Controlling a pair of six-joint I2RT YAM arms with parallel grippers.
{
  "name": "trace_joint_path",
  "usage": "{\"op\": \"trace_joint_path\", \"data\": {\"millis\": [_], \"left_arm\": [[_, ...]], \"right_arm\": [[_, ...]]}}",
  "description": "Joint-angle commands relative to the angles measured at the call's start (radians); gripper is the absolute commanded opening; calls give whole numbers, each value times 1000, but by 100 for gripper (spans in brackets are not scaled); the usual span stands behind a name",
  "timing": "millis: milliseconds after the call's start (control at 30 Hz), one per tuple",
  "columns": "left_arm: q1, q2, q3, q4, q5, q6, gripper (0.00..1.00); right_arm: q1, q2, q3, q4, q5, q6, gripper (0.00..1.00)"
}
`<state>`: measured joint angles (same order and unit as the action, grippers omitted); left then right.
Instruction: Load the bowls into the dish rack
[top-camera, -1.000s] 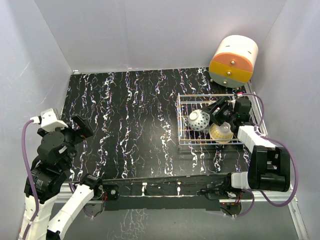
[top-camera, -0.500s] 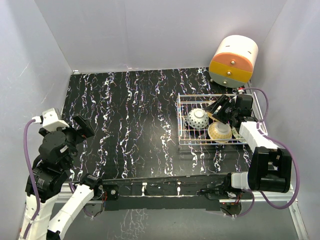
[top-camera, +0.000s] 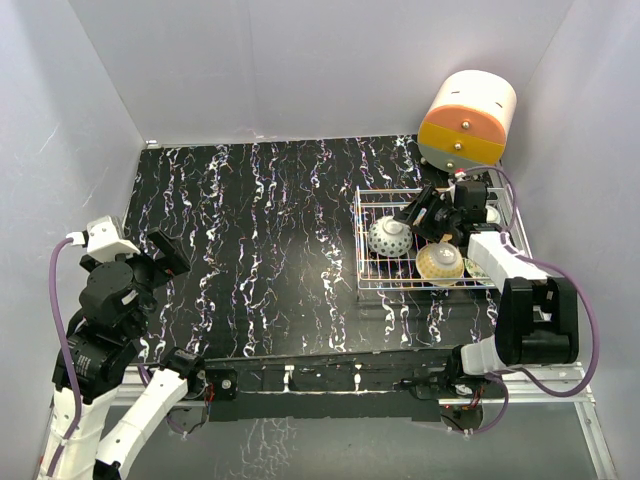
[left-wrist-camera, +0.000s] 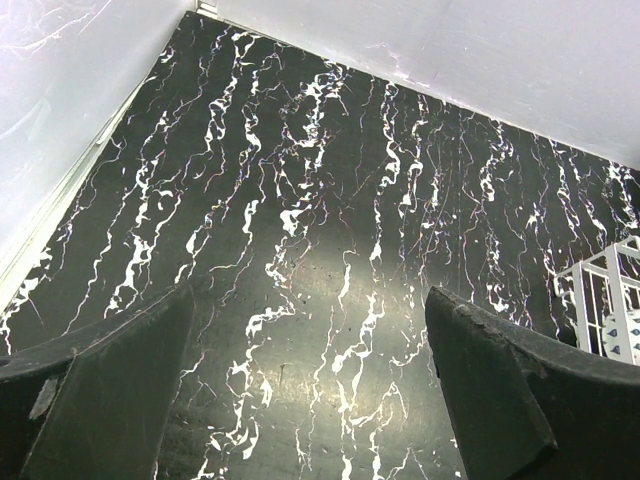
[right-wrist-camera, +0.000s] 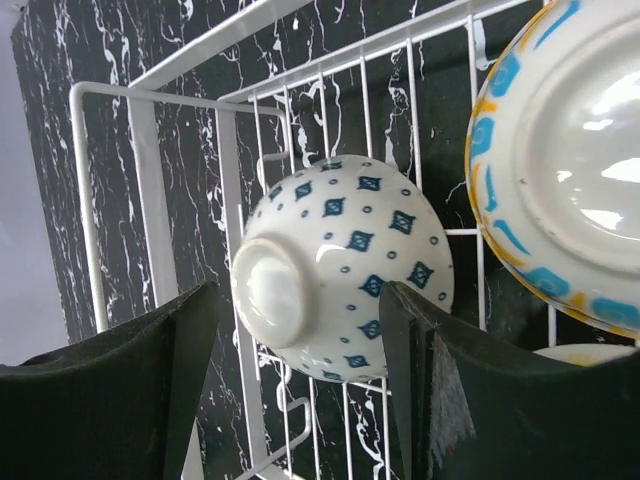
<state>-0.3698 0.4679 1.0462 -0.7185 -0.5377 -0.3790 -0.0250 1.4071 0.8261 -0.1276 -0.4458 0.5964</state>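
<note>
Currently, a blue-diamond bowl (top-camera: 389, 237) lies tipped inside the dish rack (top-camera: 357, 240), at its left end, with a yellowish bowl (top-camera: 440, 262) beside it. Right gripper (right-wrist-camera: 298, 295) hovers over the rack, fingers spread, gripping nothing. Left gripper (left-wrist-camera: 310, 300), well left of the rack, is likewise spread and empty.

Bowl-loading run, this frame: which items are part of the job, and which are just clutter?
Job:
- white wire dish rack
- white round bowl with blue diamond marks, lying in the rack
- pale yellow round bowl, in the rack beside it

Just lying about:
- round cream, orange and yellow drawer unit, behind the rack
- black marbled table top
</note>
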Motion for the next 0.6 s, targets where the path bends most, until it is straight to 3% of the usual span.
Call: {"op": "trace_joint_path", "data": {"millis": [0, 167, 433, 567], "left_arm": [[-5, 0, 9, 2, 9, 3, 97], [-4, 3, 14, -14, 17, 6, 97], [-4, 33, 11, -7, 60, 5, 97], [-4, 78, 6, 2, 121, 5, 97]], "right_arm": [[45, 35, 51, 65, 5, 6, 67], [89, 30, 58, 77, 28, 14, 68], [119, -126, 148, -65, 192, -93, 68], [168, -130, 236, -180, 227, -189, 79]]}}
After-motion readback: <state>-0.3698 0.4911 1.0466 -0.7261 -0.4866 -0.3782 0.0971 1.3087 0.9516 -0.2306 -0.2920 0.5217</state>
